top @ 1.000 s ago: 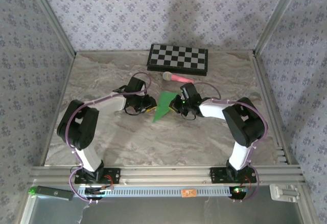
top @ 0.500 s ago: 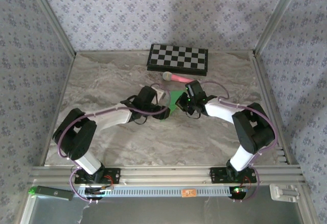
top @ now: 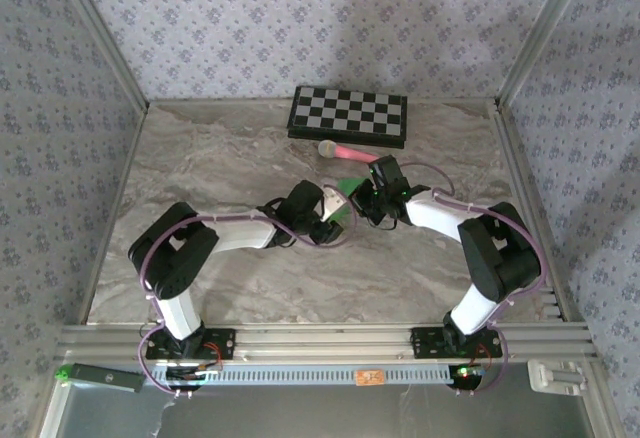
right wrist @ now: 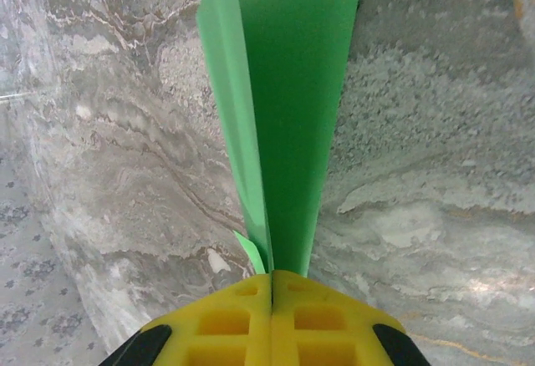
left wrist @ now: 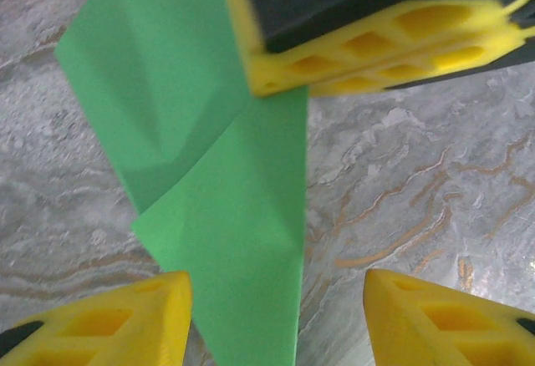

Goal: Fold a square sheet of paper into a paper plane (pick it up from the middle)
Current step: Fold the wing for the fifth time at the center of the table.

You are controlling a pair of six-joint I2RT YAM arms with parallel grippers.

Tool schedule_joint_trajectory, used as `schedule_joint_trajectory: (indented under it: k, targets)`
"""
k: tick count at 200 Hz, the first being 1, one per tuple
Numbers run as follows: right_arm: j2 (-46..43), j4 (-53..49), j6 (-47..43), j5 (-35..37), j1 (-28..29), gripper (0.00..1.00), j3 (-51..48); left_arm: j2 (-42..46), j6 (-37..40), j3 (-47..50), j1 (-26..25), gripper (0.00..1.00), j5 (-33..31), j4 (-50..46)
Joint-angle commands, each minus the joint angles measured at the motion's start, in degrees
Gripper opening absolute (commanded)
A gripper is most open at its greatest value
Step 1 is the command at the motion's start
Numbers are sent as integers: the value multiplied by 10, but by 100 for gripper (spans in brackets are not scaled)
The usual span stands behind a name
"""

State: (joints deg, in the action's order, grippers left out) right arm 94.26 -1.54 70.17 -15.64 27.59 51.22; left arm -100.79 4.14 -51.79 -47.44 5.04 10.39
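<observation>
Left end effector [left wrist: 276, 303] has advanced, jaws parted astride the green sheet [right wrist: 292, 115], which the right end effector [right wrist: 272, 291] pinches by its fold in front of the checkered board [top: 348, 115]; judged light, floppy, best held along the crease.

Your right end effector [right wrist: 272, 299] pinches the folded green paper [right wrist: 292, 115] at its near end, yellow pads [right wrist: 226, 324] pressed tight together. Two green layers fan away from you over the marbled counter [right wrist: 125, 132].
</observation>
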Motion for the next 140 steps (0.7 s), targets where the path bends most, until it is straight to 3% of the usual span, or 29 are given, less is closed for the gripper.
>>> schedule_joint_trajectory:
  k: [1, 99, 140]
  targets:
    - [1, -4, 19, -18, -5, 5, -5, -10, 42, 3, -5, 55, 4, 51]
    - [5, -6, 27, -32, -16, 6, -15, -16, 70, 23, -6, 32, 5, 65]
    - [6, -8, 26, -32, -18, 7, -16, -13, 71, 30, -6, 27, 5, 61]
